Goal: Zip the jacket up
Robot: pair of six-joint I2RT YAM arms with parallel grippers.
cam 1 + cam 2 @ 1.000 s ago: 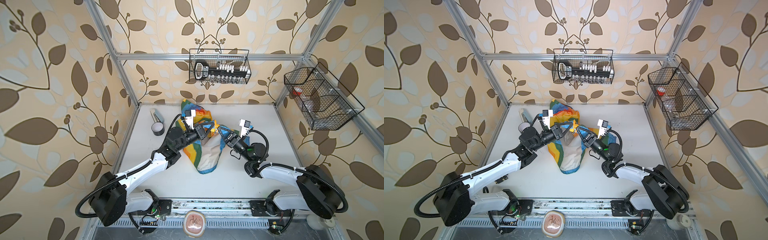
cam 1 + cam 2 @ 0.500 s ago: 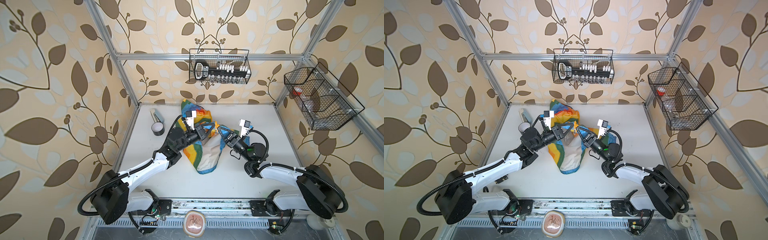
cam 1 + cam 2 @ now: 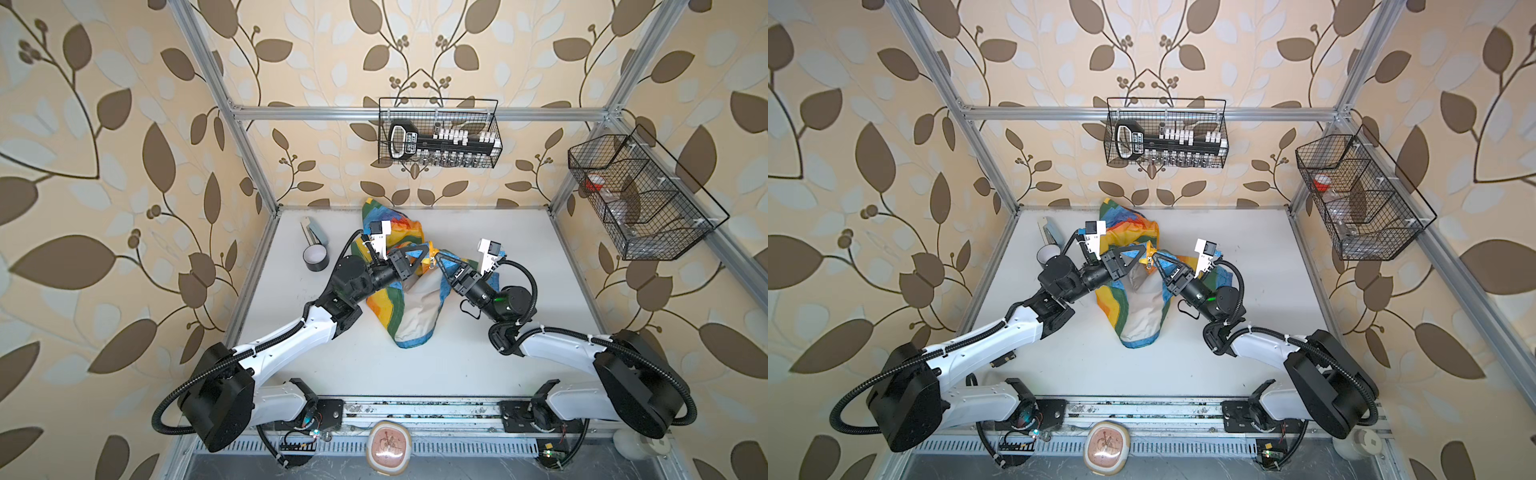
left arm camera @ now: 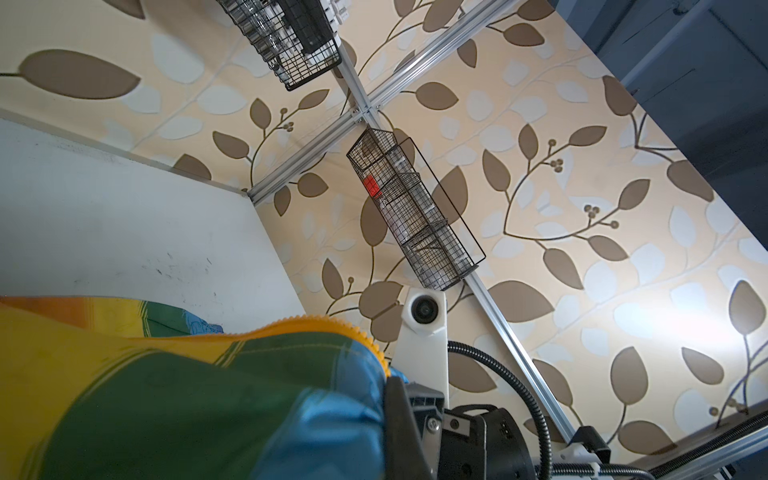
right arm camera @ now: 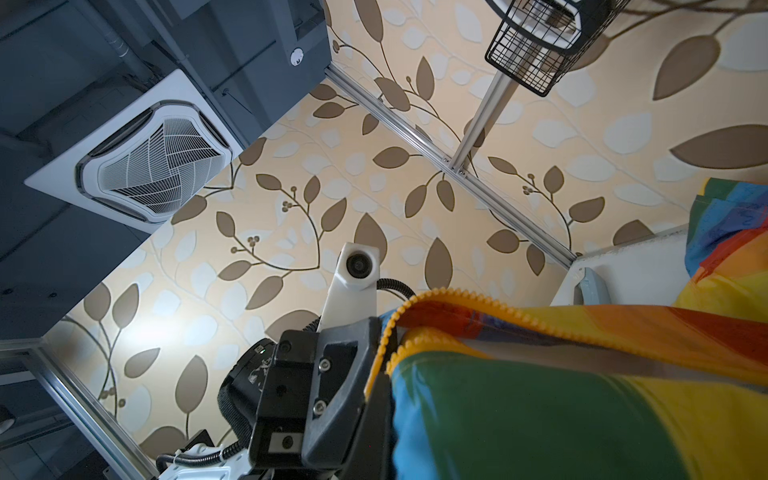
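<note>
The rainbow jacket (image 3: 384, 305) lies crumpled mid-table in both top views, its white lining (image 3: 1142, 309) facing up. Its upper edge is lifted where my two grippers meet. My left gripper (image 3: 427, 250) and right gripper (image 3: 437, 259) are both shut on the jacket's front edges, tip to tip, beside the orange zipper (image 3: 1148, 261). In the left wrist view green and blue jacket fabric (image 4: 187, 399) with orange zipper teeth (image 4: 332, 322) covers my own fingers. In the right wrist view two rows of zipper teeth (image 5: 457, 297) run along the jacket (image 5: 540, 415).
A dark tape roll (image 3: 316, 259) and a grey tool (image 3: 313, 230) lie at the back left of the white table (image 3: 540, 257). A wire basket (image 3: 438, 137) hangs on the back wall, another (image 3: 636, 199) on the right wall.
</note>
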